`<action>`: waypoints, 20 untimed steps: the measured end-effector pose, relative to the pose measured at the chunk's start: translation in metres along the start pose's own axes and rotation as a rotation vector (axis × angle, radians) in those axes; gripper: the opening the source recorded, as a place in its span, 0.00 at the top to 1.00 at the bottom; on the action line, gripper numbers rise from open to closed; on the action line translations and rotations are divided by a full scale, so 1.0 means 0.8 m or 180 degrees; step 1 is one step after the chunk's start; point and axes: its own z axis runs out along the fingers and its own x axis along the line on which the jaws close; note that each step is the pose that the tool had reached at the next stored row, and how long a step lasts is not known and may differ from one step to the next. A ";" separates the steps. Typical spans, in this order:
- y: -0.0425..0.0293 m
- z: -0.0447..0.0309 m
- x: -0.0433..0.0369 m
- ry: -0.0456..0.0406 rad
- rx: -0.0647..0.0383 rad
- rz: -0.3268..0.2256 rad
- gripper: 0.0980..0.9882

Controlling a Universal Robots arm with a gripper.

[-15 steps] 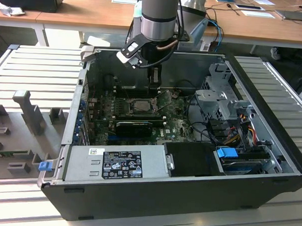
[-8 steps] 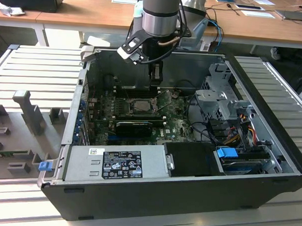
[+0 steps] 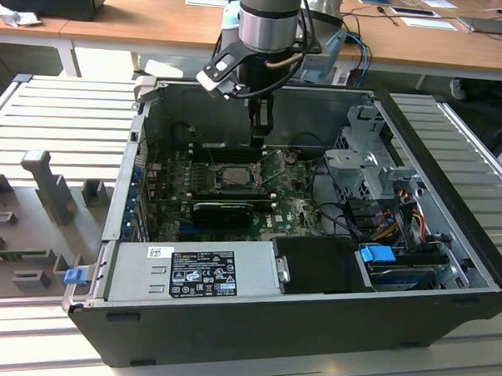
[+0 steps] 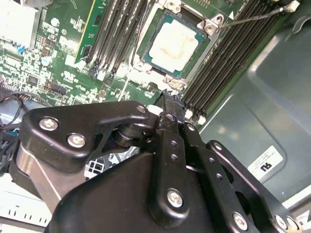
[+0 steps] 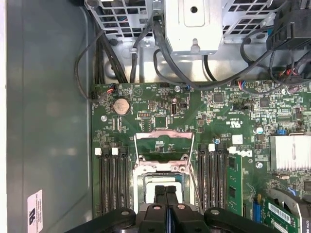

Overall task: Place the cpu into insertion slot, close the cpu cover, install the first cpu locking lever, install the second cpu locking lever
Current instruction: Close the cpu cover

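The gripper is closest in both wrist views. Its two black fingers are pressed flat together and hold nothing. The tips hover just over the near edge of the insertion slot.

The cpu lies flat inside that slot, with its pale metal top facing up and a teal border exposed all round. The gripper does not touch it. From one corner of the socket, a thin metal locking lever angles out across the black memory slots.

Beyond the socket, the cpu cover is swung open on its far side, and green motherboard shows through its window. Farther on the board sits a round coin battery. Past it, dark cables loop under a silver metal bracket.

In the exterior view, a grey power supply lies along the near wall of the open computer case. The arm reaches down into the middle of the case. A wooden desk runs behind it.
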 end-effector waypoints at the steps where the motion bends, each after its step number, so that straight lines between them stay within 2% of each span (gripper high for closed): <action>1: 0.0023 -0.0008 0.000 0.0000 0.0000 0.0000 0.99; 5: 0.0035 -0.0110 0.000 0.0000 0.0000 -0.0001 0.99; 9: 0.0102 -0.0133 0.001 0.0000 0.0000 0.0000 0.99; 17: 0.0345 -0.0121 0.001 0.0000 0.0010 0.0000 0.99; 20: 0.0416 -0.0061 0.002 -0.0004 0.0023 -0.0009 0.99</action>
